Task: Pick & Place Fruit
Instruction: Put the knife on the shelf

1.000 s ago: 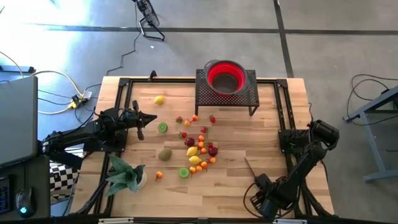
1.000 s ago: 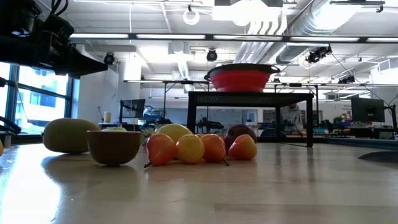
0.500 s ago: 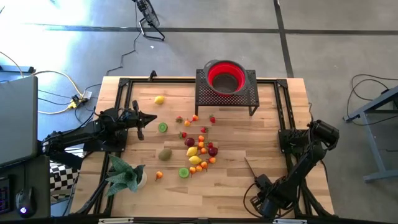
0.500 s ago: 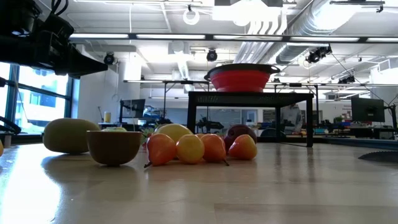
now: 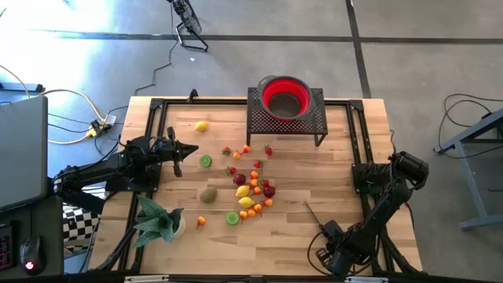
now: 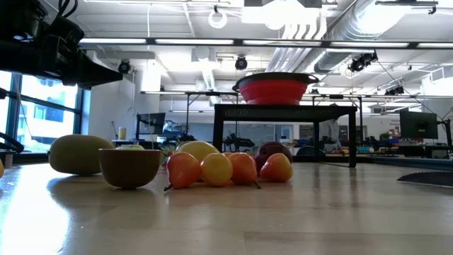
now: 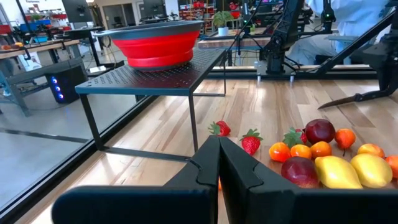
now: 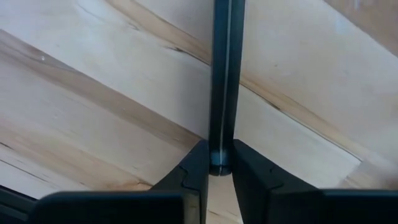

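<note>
Pincer states first: the left pincer (image 5: 189, 149) hovers over the left half of the tabletop (image 5: 330, 181) with its fingers (image 7: 239, 168) pressed flat together and nothing between them; its tip points toward a halved kiwi (image 5: 206, 161) lying just beside it. The right pincer (image 5: 308, 207) sits low near the front right corner of the tabletop, well apart from the fruit; in the right wrist view its two fingers (image 8: 222, 74) are closed on a dark knife, with bare wood beneath. Most of the fruit (image 5: 250, 182) lies in a loose cluster at the middle of the tabletop: lemons (image 5: 245, 196), small oranges (image 5: 255, 182), strawberries (image 7: 250, 142) and dark-red plums (image 7: 319, 131); a kiwi (image 5: 208, 194) lies to the left of the cluster; a second halved kiwi (image 5: 233, 218) lies nearer the front; one lone lemon (image 5: 202, 126) rests toward the back left; one orange (image 5: 201, 222) sits beside a green leafy plant (image 5: 157, 220) at the front left. A red bowl (image 5: 284, 97) stands on a black perforated stand (image 5: 310, 122) at the back edge; no fruit shows inside it.
</note>
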Action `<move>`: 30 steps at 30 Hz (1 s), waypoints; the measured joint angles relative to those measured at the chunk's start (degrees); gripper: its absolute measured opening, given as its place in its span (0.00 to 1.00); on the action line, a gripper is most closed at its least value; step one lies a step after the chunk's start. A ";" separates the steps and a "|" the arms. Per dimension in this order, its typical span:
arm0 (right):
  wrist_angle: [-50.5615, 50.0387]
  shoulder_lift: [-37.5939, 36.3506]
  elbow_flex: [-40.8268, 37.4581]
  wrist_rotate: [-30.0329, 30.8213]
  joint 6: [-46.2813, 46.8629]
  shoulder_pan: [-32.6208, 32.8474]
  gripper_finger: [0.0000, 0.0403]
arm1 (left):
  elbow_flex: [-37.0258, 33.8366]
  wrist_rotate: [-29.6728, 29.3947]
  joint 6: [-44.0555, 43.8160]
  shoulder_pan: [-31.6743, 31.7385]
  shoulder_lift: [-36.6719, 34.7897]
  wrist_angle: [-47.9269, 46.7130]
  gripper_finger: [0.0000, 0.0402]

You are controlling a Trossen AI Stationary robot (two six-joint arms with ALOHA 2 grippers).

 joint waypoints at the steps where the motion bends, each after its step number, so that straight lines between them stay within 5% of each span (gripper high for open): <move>1: 0.15 0.00 0.00 0.36 0.00 0.00 0.12 | 0.00 0.00 0.00 0.02 0.00 0.00 0.00; 15: 2.02 -0.25 0.02 5.85 0.42 0.00 0.10 | 0.00 0.00 0.00 0.02 0.00 0.03 0.00; 30: -5.97 -11.30 0.02 30.44 7.36 -0.76 0.10 | 0.00 0.00 0.00 0.02 -0.02 0.09 0.00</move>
